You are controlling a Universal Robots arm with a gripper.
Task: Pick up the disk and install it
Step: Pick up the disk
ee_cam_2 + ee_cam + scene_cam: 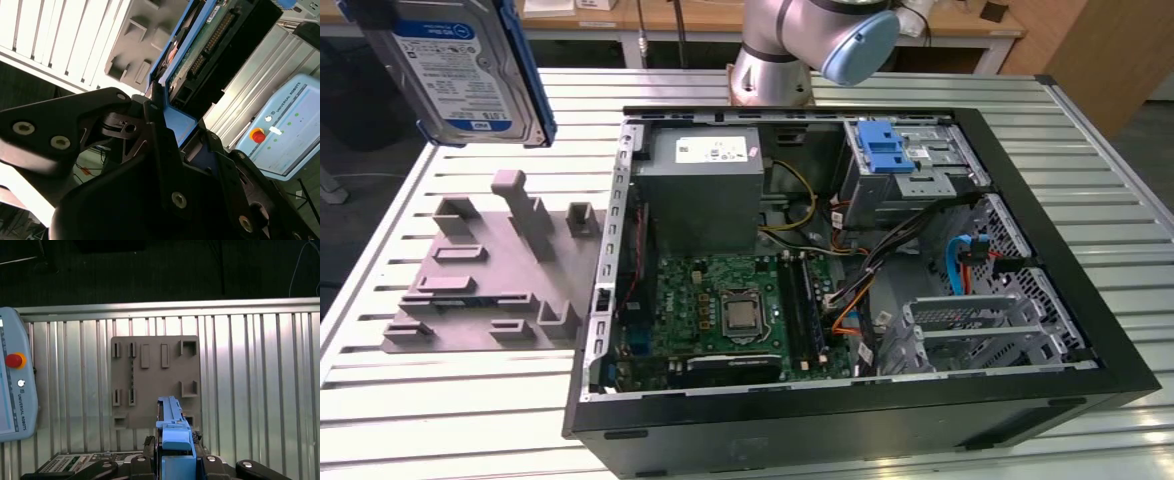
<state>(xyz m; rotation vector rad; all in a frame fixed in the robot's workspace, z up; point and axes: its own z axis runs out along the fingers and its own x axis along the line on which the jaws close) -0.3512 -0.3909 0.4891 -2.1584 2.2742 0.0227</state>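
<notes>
Silver ribbed metal slat table (454, 400), spanning the exterior view, bright glare on its slats. Light wooden workbench on white legs (680, 18), top edge. Brown wooden panel (1107, 50), upper right. Dark floor (340, 225), left edge.

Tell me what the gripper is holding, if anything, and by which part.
The gripper holds the disk in the air by one end: the jaws are closed on either side of its blue-railed edge.

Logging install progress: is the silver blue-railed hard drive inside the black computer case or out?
Out: the silver blue-railed hard drive hangs above the slatted table, outside the open black case.
</notes>
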